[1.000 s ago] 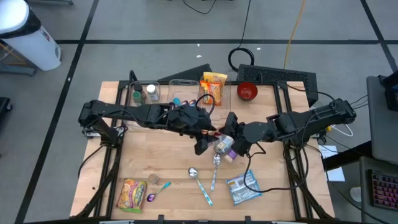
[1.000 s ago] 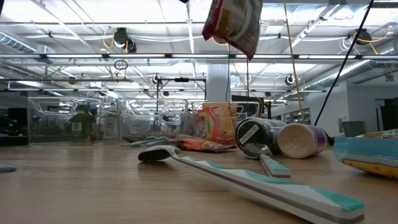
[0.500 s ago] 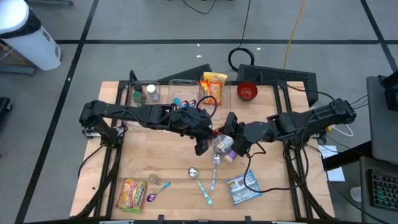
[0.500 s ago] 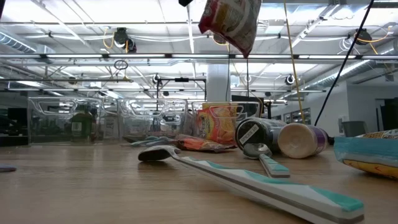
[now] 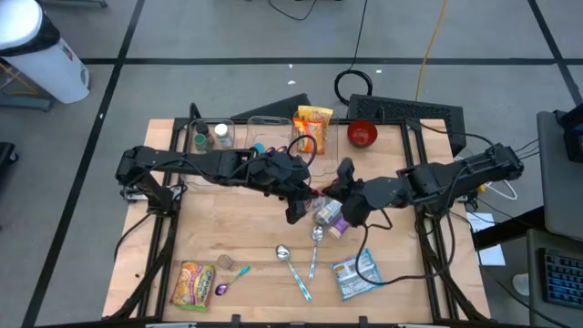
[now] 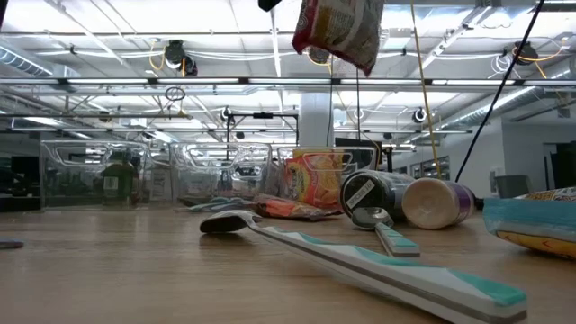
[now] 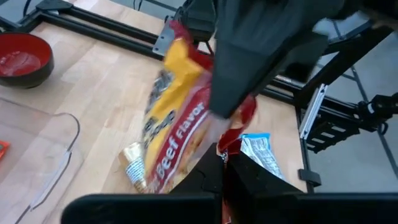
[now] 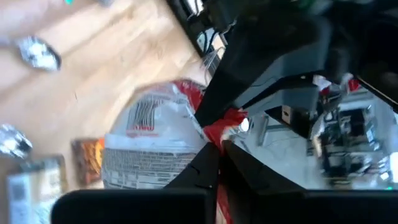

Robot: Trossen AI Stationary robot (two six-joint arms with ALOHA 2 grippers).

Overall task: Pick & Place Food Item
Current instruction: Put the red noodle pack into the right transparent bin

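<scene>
A red and yellow snack bag (image 7: 177, 118) with "Beef Flavor" print hangs high over the middle of the table; the low view shows it in the air (image 6: 337, 31). Its white back with a barcode (image 8: 152, 146) faces the right wrist camera. My left gripper (image 5: 308, 193) and my right gripper (image 5: 335, 191) meet at the bag, both shut on it. In the left wrist view my left gripper (image 7: 222, 163) sits at the bag's red edge, with the right arm's dark gripper (image 7: 261, 56) above it. My left gripper pinches the bag's crumpled red edge (image 7: 231, 142) between its two fingers, coming slanted down from the table's left. The bag is lifted clear of the table. My right gripper pinches the bag's red edge (image 8: 227, 123) between its two fingers, coming from the table's right. The bag hangs below the hold, clear of the table.
Under the grippers lie a dark can (image 6: 369, 193) and a purple-banded bottle (image 6: 438, 202) on their sides. Three spoons lie toward the near edge, with a blue pouch (image 5: 355, 273) and a yellow bag (image 5: 194, 284). Clear bins (image 5: 219, 137) and a red bowl (image 5: 363, 134) stand at the far edge.
My left gripper has barely moved, up against the bag beside my right gripper. The bag has swung a little in the air and stays lifted clear of the table.
</scene>
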